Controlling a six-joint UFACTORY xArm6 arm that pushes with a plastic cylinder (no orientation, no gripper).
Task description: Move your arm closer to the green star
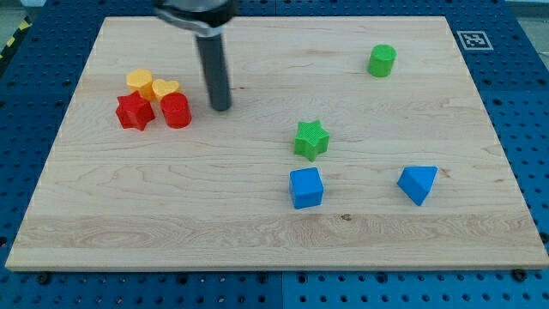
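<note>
The green star (311, 139) lies right of the board's middle, just above a blue cube (306, 188). My tip (221, 107) rests on the board in the upper left part, well to the left of the green star and slightly above it. It stands just right of a red cylinder (176, 111), with a small gap between them.
A red star (135, 112), a yellow hexagon block (140, 82) and a yellow heart (165, 88) cluster left of my tip. A green cylinder (382, 60) sits at the upper right. A blue triangular block (418, 183) lies at the right. The wooden board (103, 215) lies on a blue pegboard.
</note>
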